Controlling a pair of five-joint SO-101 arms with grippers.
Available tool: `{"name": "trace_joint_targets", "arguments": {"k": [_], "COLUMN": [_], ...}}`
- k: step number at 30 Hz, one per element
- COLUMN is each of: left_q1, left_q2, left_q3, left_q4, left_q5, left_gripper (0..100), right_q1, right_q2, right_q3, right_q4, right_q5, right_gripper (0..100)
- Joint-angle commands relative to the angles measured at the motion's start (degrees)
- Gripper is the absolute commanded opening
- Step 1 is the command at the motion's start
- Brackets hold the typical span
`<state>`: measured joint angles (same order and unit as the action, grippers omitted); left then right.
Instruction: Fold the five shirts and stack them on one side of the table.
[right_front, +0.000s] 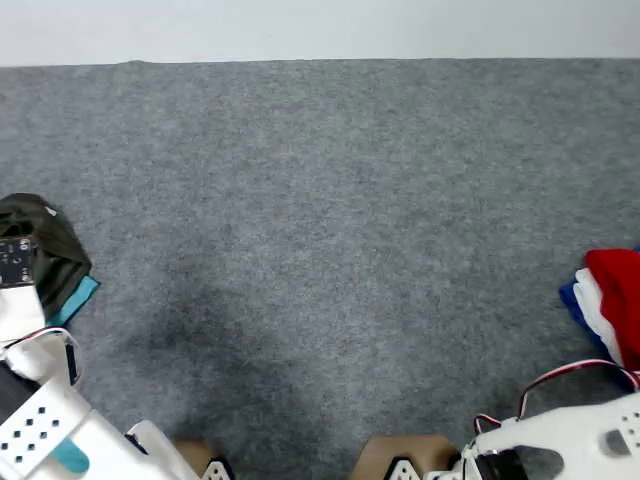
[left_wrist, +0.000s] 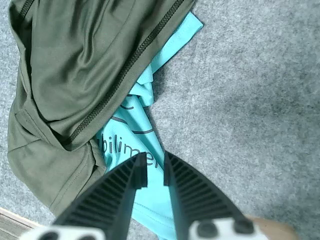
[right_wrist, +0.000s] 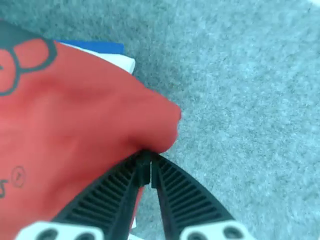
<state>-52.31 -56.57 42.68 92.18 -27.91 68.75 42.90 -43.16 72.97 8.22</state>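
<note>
Two piles, opposite sides

Five shirts sit split across the grey table (right_front: 330, 200): olive shirt (left_wrist: 75, 65) over teal shirt (left_wrist: 135, 145) at the left edge, red shirt (right_wrist: 75, 115) on white shirt (right_front: 597, 305) and blue shirt (right_front: 572, 300) at the right. Pulling the red one by its edge could drag that stack apart. The right end effector (right_wrist: 149, 167) looks clenched on that edge. The left end effector (left_wrist: 155, 172), slightly parted and holding nothing, hovers over teal cloth. The high view places the piles well apart, and the wrist views add the grips.

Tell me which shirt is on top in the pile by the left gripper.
The olive-green shirt. It lies over the turquoise shirt, whose printed edge sticks out from beneath it, under the left gripper.
</note>
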Motion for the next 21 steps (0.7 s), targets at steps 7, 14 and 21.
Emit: {"name": "trace_joint_targets", "arguments": {"k": [7, 14, 21], "left_q1": [0.00, 0.00, 0.09], "left_q2": [-0.70, -0.70, -0.26], "left_q3": [-1.80, -5.49, -9.45], "left_q4": [0.62, 5.45, 8.26], "left_q5": [-0.44, -0.26, -0.09], "left_gripper": [6, 6, 6], "right_q1": [-6.11, -13.67, -17.27], "right_q2": [-18.59, -26.51, -30.29], "right_q3": [-10.02, -10.02, -2.90], "right_q4": [12.62, 24.57, 29.67], "right_q5": [1.05, 1.14, 1.32], "right_gripper": [0.9, 0.9, 1.0]}}
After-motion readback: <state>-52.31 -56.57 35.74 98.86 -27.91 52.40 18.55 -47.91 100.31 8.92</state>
